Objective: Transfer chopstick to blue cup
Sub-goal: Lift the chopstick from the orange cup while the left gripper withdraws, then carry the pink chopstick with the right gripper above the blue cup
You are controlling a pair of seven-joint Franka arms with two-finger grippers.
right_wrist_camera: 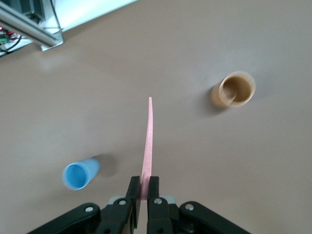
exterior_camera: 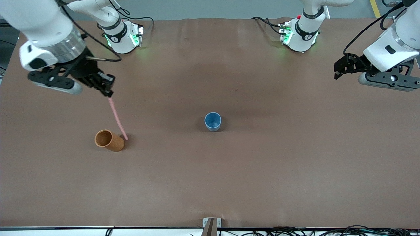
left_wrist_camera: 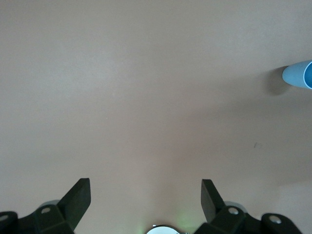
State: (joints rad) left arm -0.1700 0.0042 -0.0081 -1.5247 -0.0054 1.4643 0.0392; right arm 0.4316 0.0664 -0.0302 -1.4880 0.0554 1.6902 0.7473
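orange cup (exterior_camera: 109,140) and blue cup (exterior_camera: 213,121) stand well apart on the counter (exterior_camera: 262,170), right hand (exterior_camera: 107,92) pinches the stick (exterior_camera: 117,118) by its top end over the orange cup's side, looks light, stiff, slim, likely to swing; left hand (exterior_camera: 341,68) waits wide and empty.

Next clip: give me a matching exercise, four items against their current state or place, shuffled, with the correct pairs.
Items:
1. chopstick
2. blue cup
3. orange-brown cup
4. left gripper

States:
A. open, holding nothing
B. upright near the table's middle, empty
C. gripped at one end by the right gripper, hanging down
D. standing toward the right arm's end, empty

Pairs: 1-C, 2-B, 3-D, 4-A
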